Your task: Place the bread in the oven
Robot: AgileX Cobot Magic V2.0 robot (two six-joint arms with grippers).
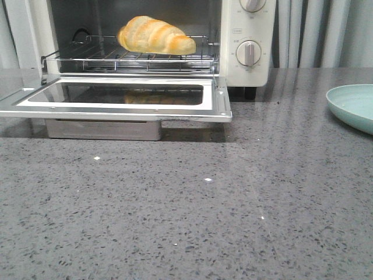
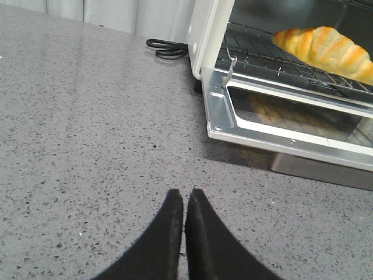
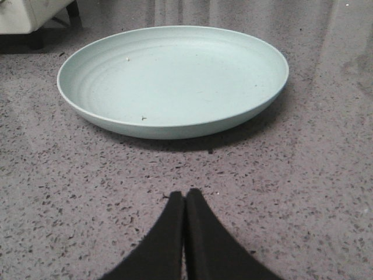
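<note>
While both end effectors hung clear of work, task looked nearly complete. Left end effector (image 2: 184, 201) clenched, fingertips together, nothing between, low over bare bench (image 2: 87, 146), short of oven's left front corner. Right end effector (image 3: 185, 201) likewise clenched and unladen, facing pale green plate (image 3: 175, 81), which held nothing but crumbs. Bread (image 1: 154, 36) lay on wire rack (image 1: 134, 58) inside oven (image 1: 247, 41). Door (image 1: 116, 99) hung open, flat; closing it possibly only step left.

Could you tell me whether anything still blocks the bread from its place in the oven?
Nothing visible does: the bread already lies on the wire rack inside the oven, whose door hangs open.
</note>
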